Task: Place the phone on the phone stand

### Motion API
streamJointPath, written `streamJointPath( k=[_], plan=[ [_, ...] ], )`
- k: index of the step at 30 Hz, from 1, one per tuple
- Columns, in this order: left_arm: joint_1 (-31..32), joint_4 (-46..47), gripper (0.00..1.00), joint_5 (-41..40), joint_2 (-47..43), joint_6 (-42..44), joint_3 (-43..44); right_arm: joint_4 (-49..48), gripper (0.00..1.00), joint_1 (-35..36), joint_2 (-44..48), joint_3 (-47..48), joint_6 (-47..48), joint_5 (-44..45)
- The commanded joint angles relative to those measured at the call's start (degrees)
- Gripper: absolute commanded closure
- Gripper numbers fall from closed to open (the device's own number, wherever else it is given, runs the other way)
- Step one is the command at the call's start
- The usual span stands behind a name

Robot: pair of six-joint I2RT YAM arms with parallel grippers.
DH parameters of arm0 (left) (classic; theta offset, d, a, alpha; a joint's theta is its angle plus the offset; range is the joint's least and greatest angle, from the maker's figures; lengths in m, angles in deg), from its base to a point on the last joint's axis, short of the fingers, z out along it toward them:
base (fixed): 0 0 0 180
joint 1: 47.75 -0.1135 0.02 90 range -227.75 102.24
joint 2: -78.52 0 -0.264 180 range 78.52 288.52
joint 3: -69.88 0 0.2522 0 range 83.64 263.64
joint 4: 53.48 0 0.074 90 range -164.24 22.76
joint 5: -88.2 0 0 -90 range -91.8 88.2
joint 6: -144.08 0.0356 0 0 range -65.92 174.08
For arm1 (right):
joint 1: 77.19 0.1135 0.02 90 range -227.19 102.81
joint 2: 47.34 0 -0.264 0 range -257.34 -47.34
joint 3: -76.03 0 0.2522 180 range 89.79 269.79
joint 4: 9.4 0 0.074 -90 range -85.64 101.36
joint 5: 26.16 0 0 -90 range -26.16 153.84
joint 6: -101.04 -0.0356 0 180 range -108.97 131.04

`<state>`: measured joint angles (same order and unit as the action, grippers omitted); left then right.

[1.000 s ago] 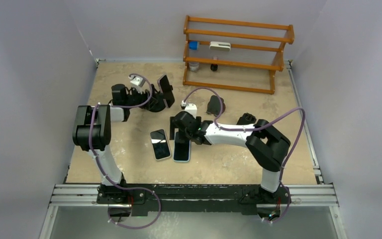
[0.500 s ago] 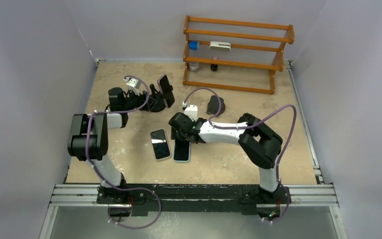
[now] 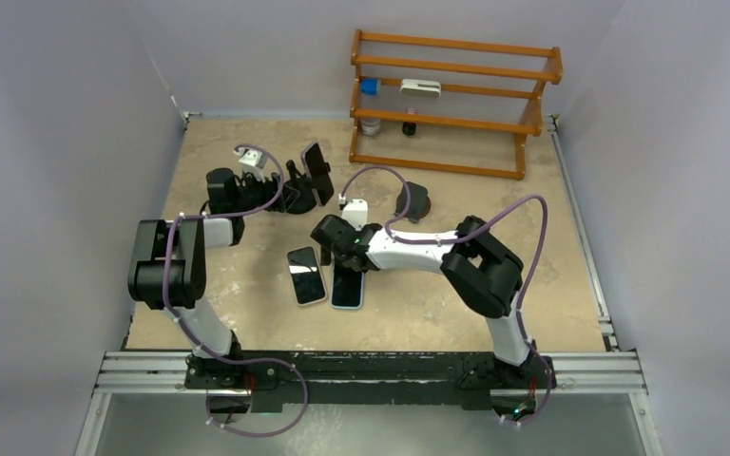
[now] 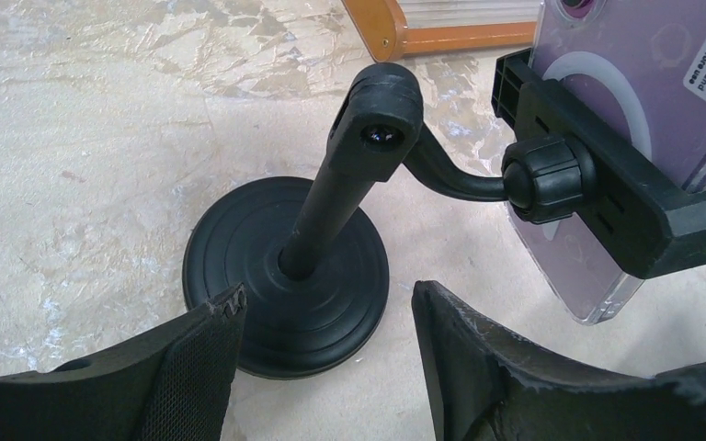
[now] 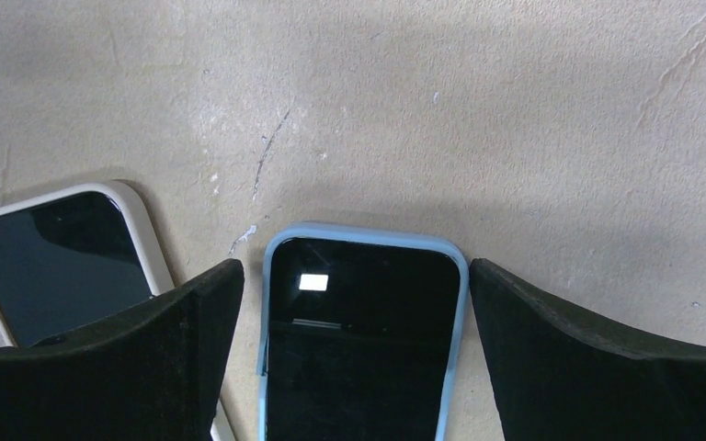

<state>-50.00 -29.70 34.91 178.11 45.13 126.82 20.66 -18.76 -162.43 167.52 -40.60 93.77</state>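
Currently the table [image 3: 551, 285] carries a wooden rack [image 3: 456, 46] at the far right edge. The phone stand [image 4: 285, 276] stands far left of centre, its clamp already filled by a clear-cased phone [image 4: 643, 101]. A small dark stand [image 3: 411, 201], apparently empty, sits just right of it. The left gripper [image 4: 326, 303] hangs spread wide at the phone stand's base, gripping nothing. The right gripper [image 5: 354, 276] is also spread wide and empty, with its fingers either side of the far end of the blue-cased phone [image 5: 358, 340]. That phone lies flat near the table's middle. A white-cased phone [image 5: 55, 266] lies just beside it on the left. Risks, as judged: the finger on that side sits over the white-cased phone's edge, so closing may pinch both phones or shove the white one. The phone lies flat and thin, so the pads may skid off its rim. The clamp is occupied, so forcing a second phone in could tip the stand. Room: bare table right of the blue-cased phone and along the near edge; crowded on its left; the rack blocks the far right.
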Motion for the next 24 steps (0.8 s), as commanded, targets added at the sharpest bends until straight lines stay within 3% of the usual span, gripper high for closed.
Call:
streamJointPath(
  k=[1,8,10,13,16,24],
  plan=[
    [-0.4,0.3,0.35,-0.6,-2.1,0.0,0.6,6.9,0.07,1.6,-1.3,4.0,-1.8,4.1],
    [-0.3,-0.4,0.35,-0.8,-2.5,-0.1,0.8,11.5,0.12,3.4,-3.4,5.5,-3.1,5.9],
    [-0.3,-0.4,0.35,-0.8,-2.4,-0.2,0.9,12.1,0.19,3.7,-4.0,5.7,-3.4,5.8],
    [-0.4,-0.5,0.35,-0.7,-2.3,-0.2,0.9,12.2,0.43,4.0,-3.9,5.3,-4.0,5.9],
    [-0.4,-0.6,0.35,-0.7,-2.3,-0.3,0.9,11.5,0.57,4.1,-2.4,3.7,-5.1,5.7],
    [-0.4,-0.8,0.35,-0.5,-1.8,-0.4,1.3,10.8,0.6,4.1,3.9,-0.5,-9.6,10.4]
  ],
)
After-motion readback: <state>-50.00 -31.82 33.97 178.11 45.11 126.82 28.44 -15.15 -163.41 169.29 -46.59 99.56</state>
